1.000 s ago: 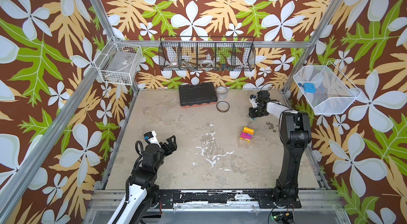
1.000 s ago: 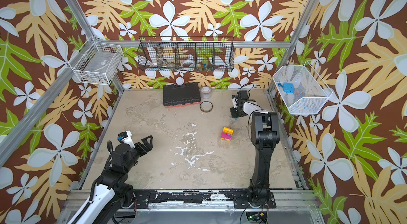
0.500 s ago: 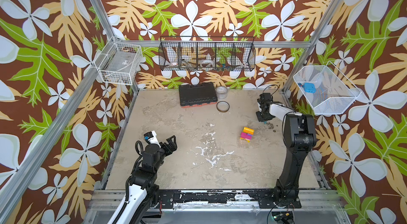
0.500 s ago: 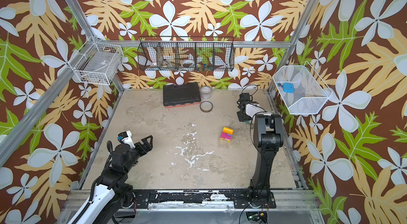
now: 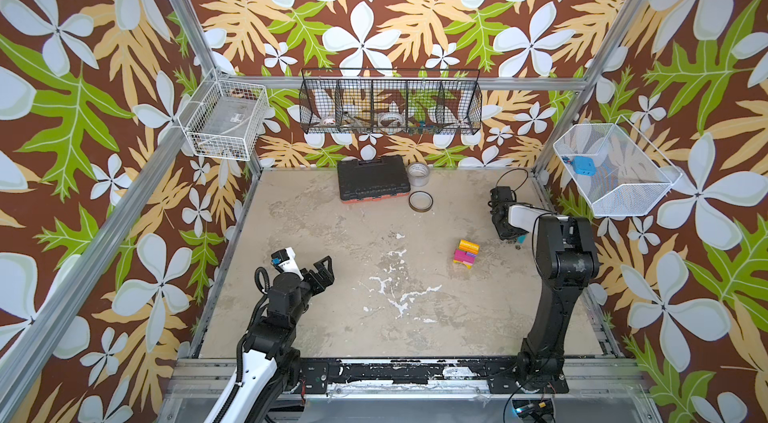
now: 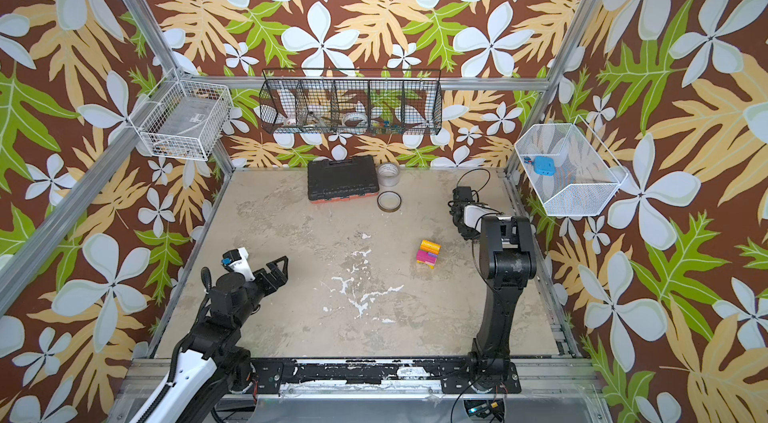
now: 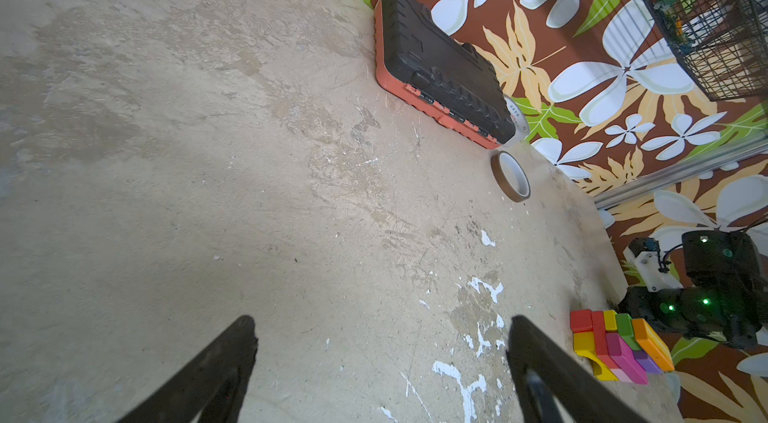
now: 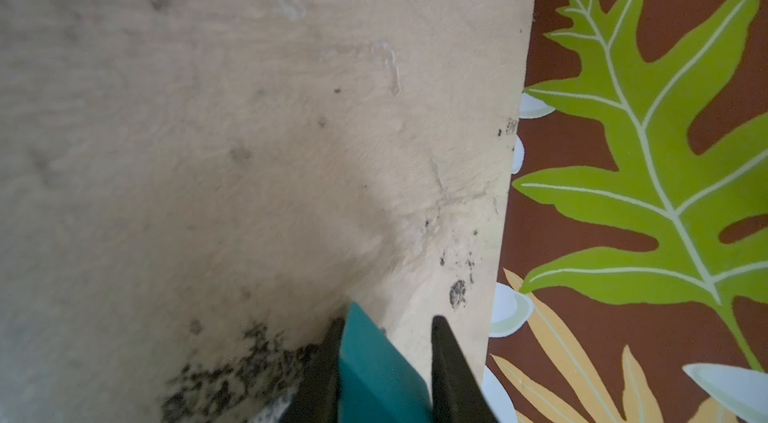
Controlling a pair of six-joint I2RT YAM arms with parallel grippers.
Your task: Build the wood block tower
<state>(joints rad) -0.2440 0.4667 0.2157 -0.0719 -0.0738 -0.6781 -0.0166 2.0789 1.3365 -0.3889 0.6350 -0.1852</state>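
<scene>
The tape roll (image 5: 417, 170) print is too tiny to read. The right gripper (image 8: 388, 319), bent low, pinches a teal block (image 8: 374, 375). The left gripper (image 7: 381, 319) jaws are wide apart.

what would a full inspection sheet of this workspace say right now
surface: worn beige tabletop, white chipped patches mid-table, dark specks near the right edge
job's things: tower of coloured blocks stands right of centre, nothing touching it; teal block is off the tower, in the right tool
clutter: black tool case, clear tape roll and brown tape ring along the back edge
grippers: left tool open and empty over the near-left table; right tool closed on the teal block
cables: cable loop above the right wrist; coiled cable on the left arm
surroundings: floral walls; white wire basket left, black wire basket at back, white mesh basket right holding a blue item
</scene>
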